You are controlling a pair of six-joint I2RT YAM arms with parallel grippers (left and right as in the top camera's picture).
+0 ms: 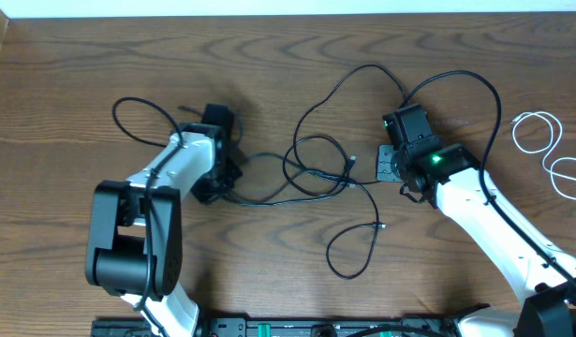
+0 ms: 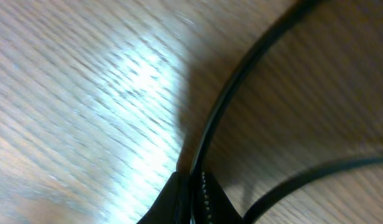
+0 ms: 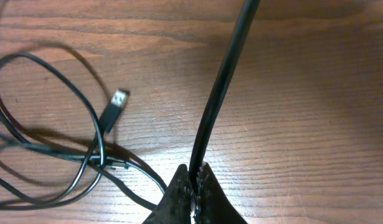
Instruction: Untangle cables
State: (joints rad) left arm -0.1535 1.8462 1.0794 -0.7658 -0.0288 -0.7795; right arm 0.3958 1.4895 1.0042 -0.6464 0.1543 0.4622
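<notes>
Across the middle of the wooden table (image 1: 269,56) the black cables (image 1: 297,173) lie in a loose tangle of crossing loops between the two arms. One strand runs out toward the near edge, where it makes a round loop, with a small plug (image 1: 379,226) just above that loop. Far off to the right, well apart from that knot, the white cable (image 1: 550,154) sits in two small loops by itself.

My left gripper (image 2: 194,196) is down at the left end of the tangle. Its wrist camera is badly blurred, but the fingers look pressed together on a black cord that curves up and away to the right. A second black strand crosses the lower right of that view.

My right gripper (image 3: 196,186) is at the right side of the tangle, its fingers clamped on a black cord that rises straight up out of the picture. Left of it, several black strands cross on the wood. A USB plug (image 3: 118,101) lies flat just above that crossing, pointing up and to the right.
</notes>
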